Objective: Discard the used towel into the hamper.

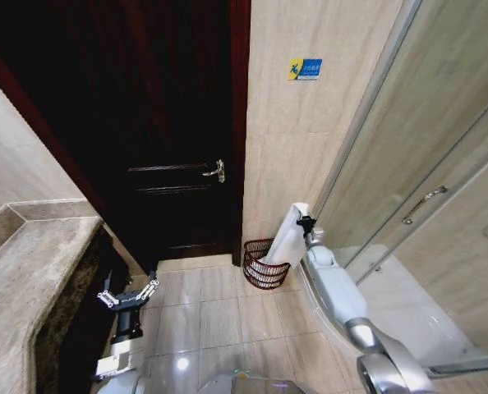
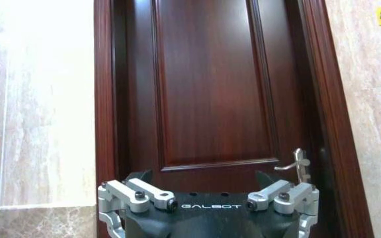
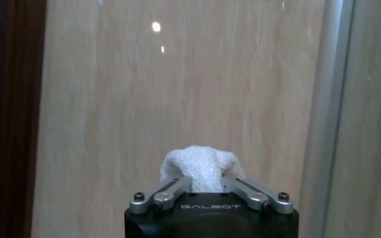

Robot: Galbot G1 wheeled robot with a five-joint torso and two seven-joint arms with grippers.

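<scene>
A white towel [image 1: 287,236] hangs from my right gripper [image 1: 304,220], which is shut on its top. The cloth's lower end dips into the hamper [image 1: 263,264], a small dark red wire basket on the floor in the corner beside the door. In the right wrist view the towel [image 3: 199,167] bunches between the closed fingers [image 3: 158,196] in front of the beige wall. My left gripper [image 1: 128,290] is open, low at the left beside the counter, holding nothing. In the left wrist view its fingers [image 2: 140,194] are spread before the door.
A dark wooden door [image 1: 158,123] with a metal handle [image 1: 216,171] stands to the left of the hamper. A stone counter [image 1: 22,279] runs along the left. A glass shower enclosure [image 1: 425,189] with a raised white base fills the right. Tiled floor [image 1: 203,320] lies between.
</scene>
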